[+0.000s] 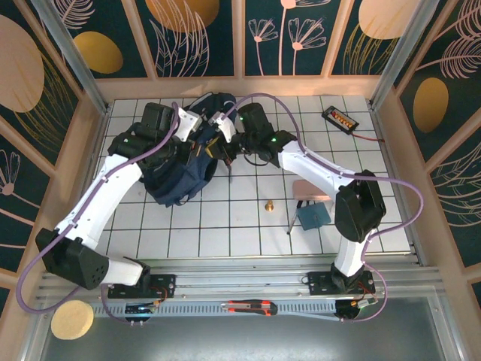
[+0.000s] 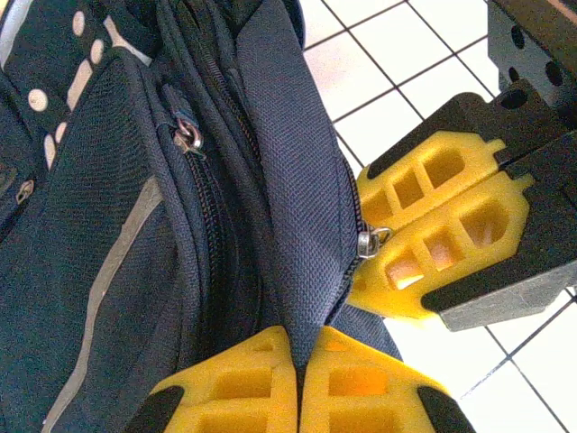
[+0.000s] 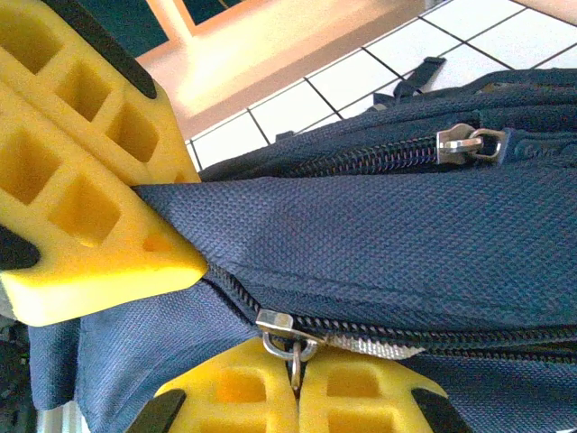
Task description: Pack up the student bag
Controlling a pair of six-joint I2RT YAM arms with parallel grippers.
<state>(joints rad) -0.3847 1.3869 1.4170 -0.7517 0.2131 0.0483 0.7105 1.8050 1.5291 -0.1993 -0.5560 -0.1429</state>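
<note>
Bag [image 3: 406, 234]: navy woven cloth, coarse visible weave, matt; zip teeth dark, dull. Zip pull [image 3: 290, 341]: bare metal, silver, shiny. Stripe [image 2: 117, 262] on bag: grey, smoother than the cloth, slight sheen. Fingers [image 2: 243, 388]: yellow plastic, matt, moulded w/ open cells, black plastic backing. Table [image 1: 248, 226]: white tiles, smooth, semi-gloss, dark grid lines. Arms [image 1: 98, 199]: white plastic shells, glossy; joints black, matt. Front rail [image 1: 248, 280]: grey metal, brushed look
</note>
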